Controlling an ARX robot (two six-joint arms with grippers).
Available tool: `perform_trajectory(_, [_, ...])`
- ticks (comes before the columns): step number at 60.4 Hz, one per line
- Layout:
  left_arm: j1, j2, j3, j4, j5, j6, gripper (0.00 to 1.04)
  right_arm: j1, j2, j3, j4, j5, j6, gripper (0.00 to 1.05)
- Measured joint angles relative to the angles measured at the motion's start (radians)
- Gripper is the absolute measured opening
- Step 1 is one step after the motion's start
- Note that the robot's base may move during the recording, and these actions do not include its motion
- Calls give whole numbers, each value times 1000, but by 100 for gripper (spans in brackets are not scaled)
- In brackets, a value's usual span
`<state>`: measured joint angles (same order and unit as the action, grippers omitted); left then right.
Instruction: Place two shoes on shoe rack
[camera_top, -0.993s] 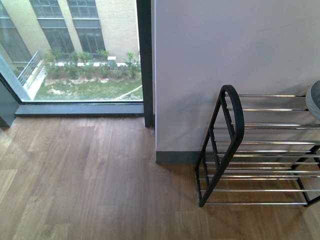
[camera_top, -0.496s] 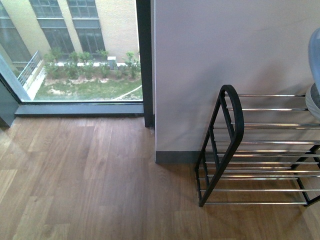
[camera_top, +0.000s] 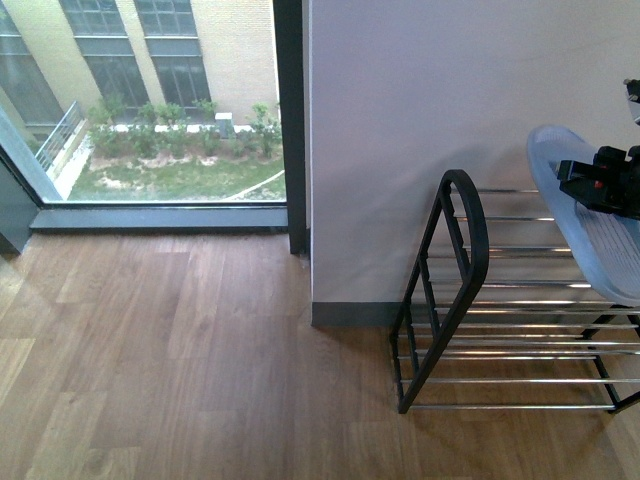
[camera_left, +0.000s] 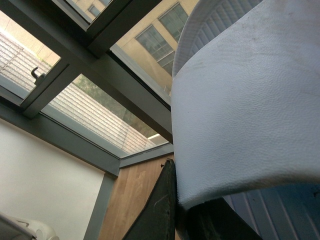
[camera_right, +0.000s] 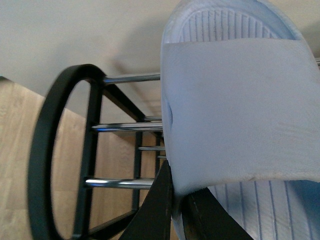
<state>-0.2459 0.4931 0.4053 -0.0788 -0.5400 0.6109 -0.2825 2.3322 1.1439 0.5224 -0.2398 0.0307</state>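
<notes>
Right pincer (camera_right: 176, 210): jaws closed tight on the edge of the strap of a pale blue slide (camera_right: 235, 115), one dark finger on each face of the strap. The ridged footbed runs on past the fingertips, toe end furthest from me.

Under and just beyond this pincer is the shoe rack (camera_top: 465, 250): rounded black side frame, chrome rods. In the front view the slide hangs tilted in front of the upper rods at the rack's right part, with the pincer gripping it from the right. I cannot tell whether the sole touches a rod.

Left pincer (camera_left: 180, 210): not seen from the front camera. Its own wrist camera shows it clamped the same way on the strap of a second slide (camera_left: 250, 115), which is paler, scuffed, and fills most of the picture. Past those fingertips I get a dark-framed window (camera_left: 90, 115), a strip of wooden floor (camera_left: 132, 200) and white wall (camera_left: 45, 180). No rack shows near this pincer.

Front camera: the floor left of the rack is plain wood boards, and the rack stands against the wall.
</notes>
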Motion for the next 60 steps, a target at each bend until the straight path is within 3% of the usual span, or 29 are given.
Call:
perform_trajectory(30, [0,0,0,0,0,0,2,-55,200,221,-51,57,-79,2])
perform_trajectory(39, [0,0,0,0,0,0,2,-69,210,243,-57,72,-91,33])
perform_trajectory(60, [0,0,0,0,0,0,2,-58,-1,4,41,-32,-93,84])
